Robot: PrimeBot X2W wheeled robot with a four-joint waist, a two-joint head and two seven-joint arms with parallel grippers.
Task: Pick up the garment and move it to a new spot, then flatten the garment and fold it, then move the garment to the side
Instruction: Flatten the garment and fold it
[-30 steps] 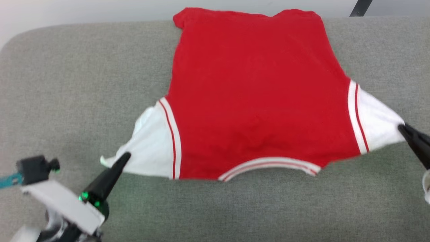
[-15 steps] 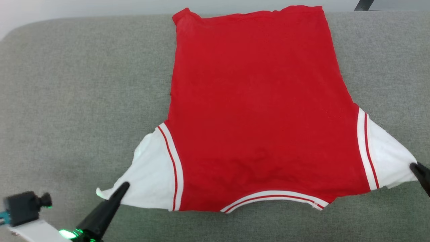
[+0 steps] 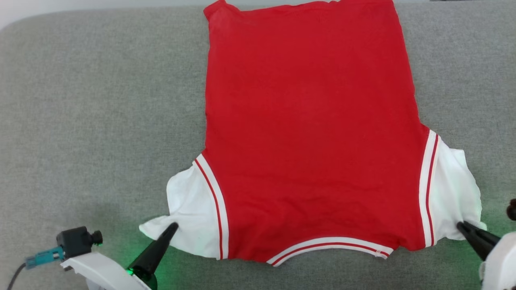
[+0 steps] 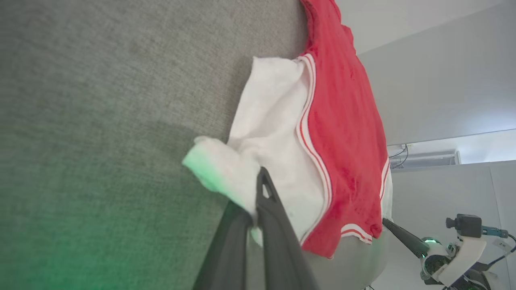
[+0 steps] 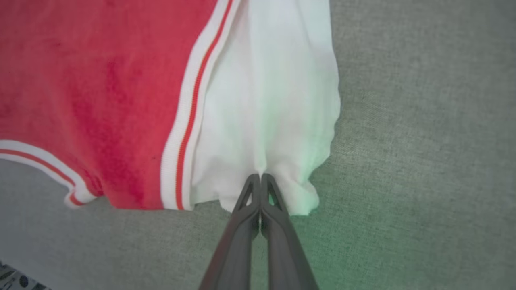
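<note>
Red jersey [image 3: 310, 133] lies spread on the grey cushion [image 3: 92, 121], reaching its back edge. Left gripper [image 3: 172, 228] and right gripper [image 3: 460, 225] each pinch a near white corner, probably to tension it flat.

Head view: high, looking steeply down on the grey fabric surface [image 3: 100, 100], the garment [image 3: 310, 121] nearly whole. Left wrist view: low, close, rolled sideways, sighting across the garment's near edge to the right gripper [image 4: 386, 221]. Right wrist view: close above the opposite white corner.
</note>
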